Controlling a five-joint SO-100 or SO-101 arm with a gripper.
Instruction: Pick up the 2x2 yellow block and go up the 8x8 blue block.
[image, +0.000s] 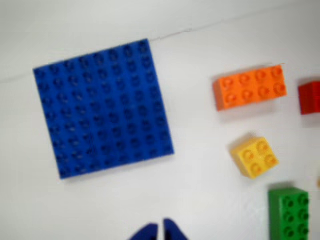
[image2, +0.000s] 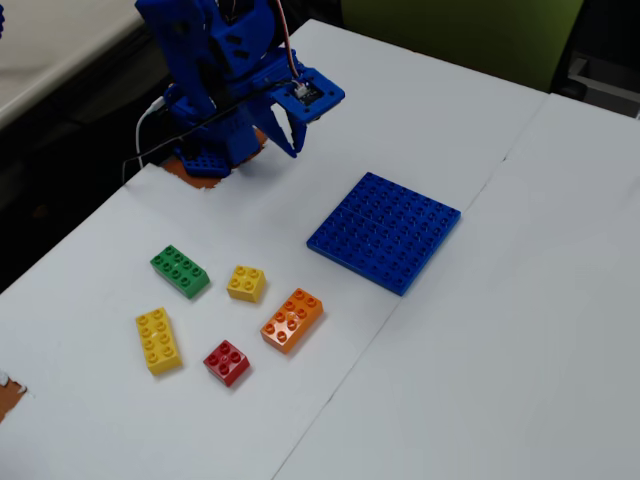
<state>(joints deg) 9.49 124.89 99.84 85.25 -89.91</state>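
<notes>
The small square yellow four-stud block (image: 255, 157) lies on the white table, also in the fixed view (image2: 246, 283), between the green and orange bricks. The large flat blue baseplate (image: 103, 107) lies flat on the table, to the right in the fixed view (image2: 385, 231). My blue gripper (image: 160, 227) shows only its two fingertips at the bottom edge of the wrist view, close together with a thin gap and nothing between them. In the fixed view the gripper (image2: 283, 143) hangs raised near the arm's base, well back from the bricks and the plate.
An orange eight-stud brick (image2: 292, 320), a green brick (image2: 180, 271), a long yellow brick (image2: 158, 340) and a red four-stud brick (image2: 227, 362) lie around the small yellow block. The arm's base (image2: 205, 160) stands at the table's far left edge. A seam (image2: 440, 240) runs between two tabletops.
</notes>
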